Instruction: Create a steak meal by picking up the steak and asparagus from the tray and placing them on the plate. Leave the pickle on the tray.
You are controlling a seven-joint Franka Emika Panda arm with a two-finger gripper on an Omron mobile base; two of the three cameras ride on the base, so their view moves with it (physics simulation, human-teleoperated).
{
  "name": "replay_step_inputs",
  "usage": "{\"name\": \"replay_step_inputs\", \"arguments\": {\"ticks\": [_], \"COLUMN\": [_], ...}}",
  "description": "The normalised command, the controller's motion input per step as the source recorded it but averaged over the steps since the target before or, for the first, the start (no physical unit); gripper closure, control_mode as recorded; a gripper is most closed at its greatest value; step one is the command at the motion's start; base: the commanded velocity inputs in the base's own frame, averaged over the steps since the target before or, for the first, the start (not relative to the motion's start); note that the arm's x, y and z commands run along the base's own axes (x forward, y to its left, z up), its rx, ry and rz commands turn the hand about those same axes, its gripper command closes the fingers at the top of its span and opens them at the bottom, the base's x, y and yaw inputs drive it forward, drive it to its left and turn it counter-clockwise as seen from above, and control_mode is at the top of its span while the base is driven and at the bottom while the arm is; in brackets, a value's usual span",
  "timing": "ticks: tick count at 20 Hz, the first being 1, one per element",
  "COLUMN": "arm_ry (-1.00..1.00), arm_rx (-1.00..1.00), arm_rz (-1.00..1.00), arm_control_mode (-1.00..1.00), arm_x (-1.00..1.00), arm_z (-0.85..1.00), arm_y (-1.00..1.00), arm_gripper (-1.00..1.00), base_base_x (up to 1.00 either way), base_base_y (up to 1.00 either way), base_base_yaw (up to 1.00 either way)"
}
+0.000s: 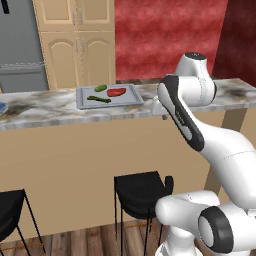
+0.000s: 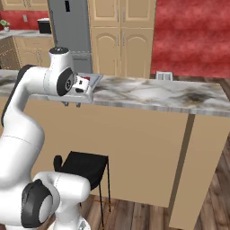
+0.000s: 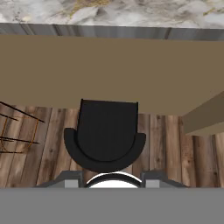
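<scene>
On the marble counter (image 1: 50, 107) lies the grey tray (image 1: 131, 100). It holds the red steak (image 1: 116, 92), the long dark asparagus (image 1: 99, 99) in front of it and the stubby green pickle (image 1: 100, 88) behind. A blue sliver of the plate (image 1: 2, 108) shows at the far left edge. My gripper (image 2: 72, 104) hangs at the counter's front edge, right of the tray, pointing down. Its fingers stand apart with nothing between them. In the hand view the gripper (image 3: 112, 180) looks down past the counter edge at a stool.
A black stool (image 3: 107, 131) stands on the wood floor directly under the hand, and another stool (image 1: 7, 210) stands further left. The counter's tan front panel (image 1: 75, 165) faces the base. Fridge (image 1: 20, 45) and cabinets (image 1: 80, 45) stand beyond the counter.
</scene>
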Motion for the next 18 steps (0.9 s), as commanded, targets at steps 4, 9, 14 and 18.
{"name": "replay_step_inputs", "arguments": {"ticks": [4,9,14,18], "arm_ry": [0.00,-0.07,-0.03,0.00], "arm_rx": [0.00,0.00,0.00,0.00], "arm_rz": [0.00,0.00,0.00,0.00], "arm_control_mode": [-1.00,-1.00,-1.00,-1.00], "arm_x": [-0.23,-0.59,-0.47,-0.04], "arm_z": [0.00,0.00,-0.01,0.00], "arm_y": [0.00,0.00,0.00,0.00], "arm_gripper": [-1.00,-1.00,-1.00,-1.00], "base_base_x": [0.00,0.00,0.00,0.00], "base_base_y": [0.00,0.00,0.00,0.00], "base_base_yaw": [0.00,0.00,0.00,0.00]}}
